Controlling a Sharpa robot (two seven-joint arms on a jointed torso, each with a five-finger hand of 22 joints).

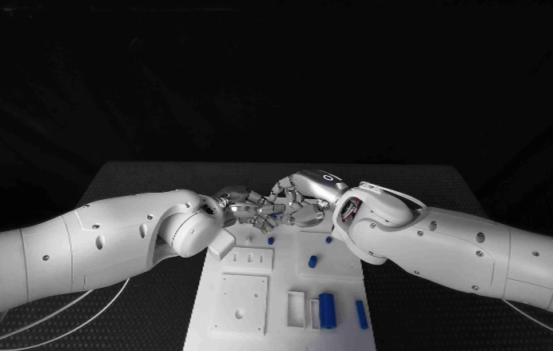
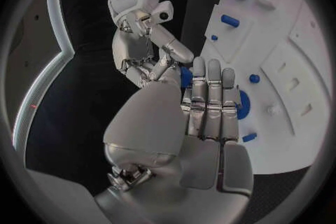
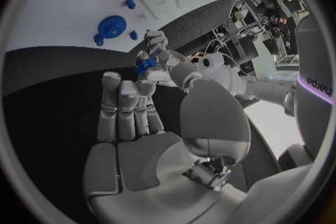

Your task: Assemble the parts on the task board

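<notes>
I work over the board (image 1: pixel 244 303), the white plate on the black table (image 1: pixel 150 177), and everything sits relative to it. My two hands meet over its far end: my left hand (image 1: pixel 240 207) and my right hand (image 1: pixel 302 199), fingertips nearly touching. Between them is a small blue part (image 3: pixel 147 65) — in my right wrist view my left hand's fingers pinch it, clamped on it just off the board's far edge. My right hand's fingers lie bent and close together against that part; whether they grip it too, I cannot tell.

The part looks like hard plastic: light, stiff, smooth enough to slip, unlikely to break. I judge it best held by its sides between fingertips, leaving the end that must go into the board free.

Counting on the board from my head view: one larger blue cylinder (image 1: pixel 326 309) near the near end, one thin blue bar (image 1: pixel 360 314) beside it, one short peg (image 1: pixel 312 261) mid-board — and two tiny blue studs closer to my hands. My right wrist view adds one blue gear (image 3: pixel 112 26) seated at the far end.
</notes>
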